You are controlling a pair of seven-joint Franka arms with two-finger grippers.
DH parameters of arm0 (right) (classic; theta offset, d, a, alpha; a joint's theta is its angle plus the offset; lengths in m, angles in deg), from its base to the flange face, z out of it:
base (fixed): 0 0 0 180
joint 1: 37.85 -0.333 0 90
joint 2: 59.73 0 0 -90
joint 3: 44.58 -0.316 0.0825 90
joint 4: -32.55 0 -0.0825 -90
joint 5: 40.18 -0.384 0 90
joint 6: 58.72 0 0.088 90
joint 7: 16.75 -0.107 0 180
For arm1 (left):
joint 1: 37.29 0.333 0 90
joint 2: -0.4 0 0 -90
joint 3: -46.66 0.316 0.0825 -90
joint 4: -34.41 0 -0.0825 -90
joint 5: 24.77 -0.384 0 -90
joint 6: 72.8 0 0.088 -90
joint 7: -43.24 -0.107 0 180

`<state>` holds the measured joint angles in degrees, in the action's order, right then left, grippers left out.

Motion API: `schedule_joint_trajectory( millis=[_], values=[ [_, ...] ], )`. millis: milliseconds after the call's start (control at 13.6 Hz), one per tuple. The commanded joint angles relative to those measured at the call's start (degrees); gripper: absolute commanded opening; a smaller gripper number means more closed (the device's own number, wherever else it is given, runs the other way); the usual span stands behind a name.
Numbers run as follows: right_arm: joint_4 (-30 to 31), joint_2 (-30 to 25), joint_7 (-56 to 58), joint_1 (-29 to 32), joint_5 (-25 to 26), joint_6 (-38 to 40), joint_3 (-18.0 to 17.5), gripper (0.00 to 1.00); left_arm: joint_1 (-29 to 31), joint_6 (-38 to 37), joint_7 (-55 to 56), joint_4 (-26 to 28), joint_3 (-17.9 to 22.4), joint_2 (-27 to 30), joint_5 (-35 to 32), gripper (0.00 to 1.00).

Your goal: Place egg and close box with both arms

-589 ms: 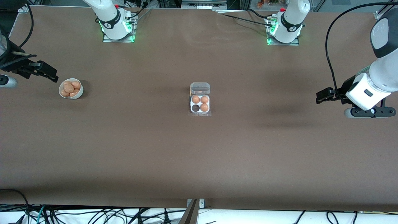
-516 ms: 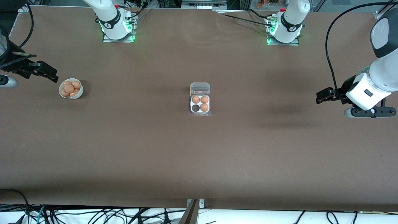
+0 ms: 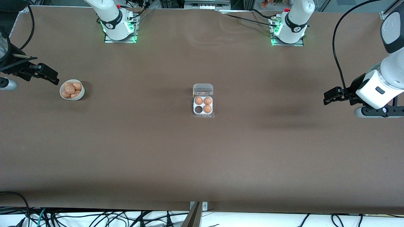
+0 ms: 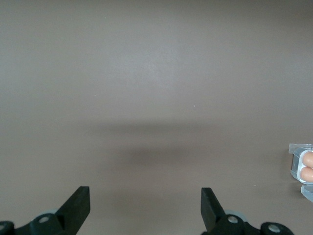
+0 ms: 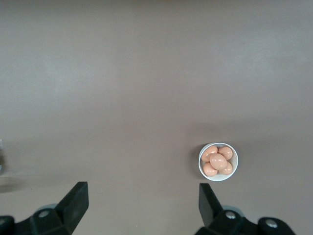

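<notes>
box: the clear-plastic box (image 3: 203, 101) sits at the middle of the table, its lid (image 3: 203, 89) swung open on the edge toward the robots' bases; three cells hold eggs (image 3: 207, 109) and one cell (image 3: 198, 109), on the side nearer the front camera and toward the right arm's end, is dark and unfilled.
bowl: a round white bowl (image 3: 72, 90) stands well apart from the box, toward the right arm's end of the table, with a heap of orange-brown eggs (image 3: 70, 89) in it.
right gripper: the right gripper (image 3: 47, 75) hangs just beside the bowl at that end, fingers (image 5: 74, 203) spread wide, nothing between them.
left gripper: the left gripper (image 3: 329, 96) hangs over bare table near the left arm's end, well apart from the box, fingers (image 4: 78, 206) spread wide and holding nothing.
table: a plain matte brown table (image 3: 202, 157), soft shadows under each arm.
surroundings: both arm bases (image 3: 117, 26) glow green along the edge farthest from the front camera; loose black cables (image 3: 94, 217) lie on a white strip past the edge nearest that camera.
</notes>
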<state>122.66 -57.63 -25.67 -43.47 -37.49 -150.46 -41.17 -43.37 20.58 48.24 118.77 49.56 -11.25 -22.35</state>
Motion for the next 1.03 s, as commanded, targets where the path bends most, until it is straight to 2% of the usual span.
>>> schedule_joint_trajectory(
  millis=[0, 958],
  values=[
    [1.56, -1.14, 0.31, 0.08, -0.32, -0.80, -0.16, 1.00, 0.11, -0.22, 0.28, -0.68, 0.00, 0.14, -0.05, 1.00],
    [1.38, -1.14, 0.31, -0.09, -0.58, 0.25, -0.24, 1.00, 0.11, -0.66, 0.37, -0.68, 0.09, 0.23, -0.05, 1.00]
  ],
)
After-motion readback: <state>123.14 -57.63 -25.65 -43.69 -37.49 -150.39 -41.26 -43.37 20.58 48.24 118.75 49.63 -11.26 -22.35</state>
